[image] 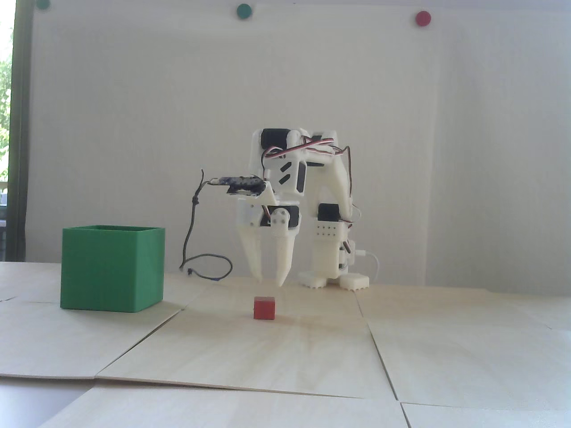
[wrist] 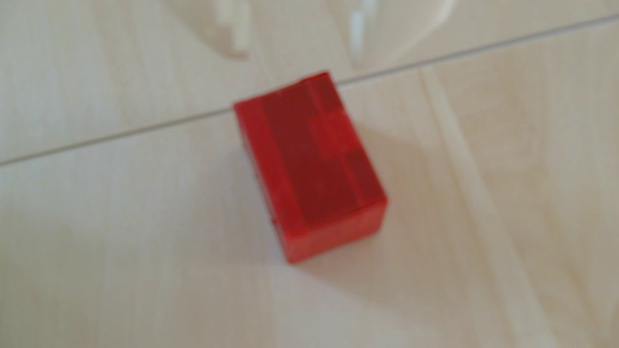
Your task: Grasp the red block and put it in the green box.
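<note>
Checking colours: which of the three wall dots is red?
The right-hand wall dot in the fixed view; the other two dots are green.

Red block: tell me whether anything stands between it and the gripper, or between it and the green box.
Nothing visible does. The open gripper hangs just above the red block, apart from it. Only bare table lies between the block and the green box at left in the fixed view.

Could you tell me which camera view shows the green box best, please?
The fixed view: the green box stands whole on the table at the left, its open rim and two walls visible, well left of the red block. The wrist view shows none of it, only the blurred block on the boards.
</note>
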`<control>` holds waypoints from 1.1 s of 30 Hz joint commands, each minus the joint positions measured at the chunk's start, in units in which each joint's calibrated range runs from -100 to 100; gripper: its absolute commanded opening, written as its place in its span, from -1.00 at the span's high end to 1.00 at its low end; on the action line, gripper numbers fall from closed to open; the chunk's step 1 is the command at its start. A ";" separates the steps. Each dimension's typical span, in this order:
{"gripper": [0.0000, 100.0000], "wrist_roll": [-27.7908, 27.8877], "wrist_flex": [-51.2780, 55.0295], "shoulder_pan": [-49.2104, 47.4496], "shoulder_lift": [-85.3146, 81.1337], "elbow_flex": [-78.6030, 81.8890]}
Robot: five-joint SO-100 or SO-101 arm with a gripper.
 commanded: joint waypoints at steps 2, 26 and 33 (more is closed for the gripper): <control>0.56 -0.15 -1.37 -0.46 -1.74 -4.31; 0.13 -0.05 -6.93 -2.15 -1.03 -3.69; 0.13 -0.05 -4.74 -1.99 1.02 -4.23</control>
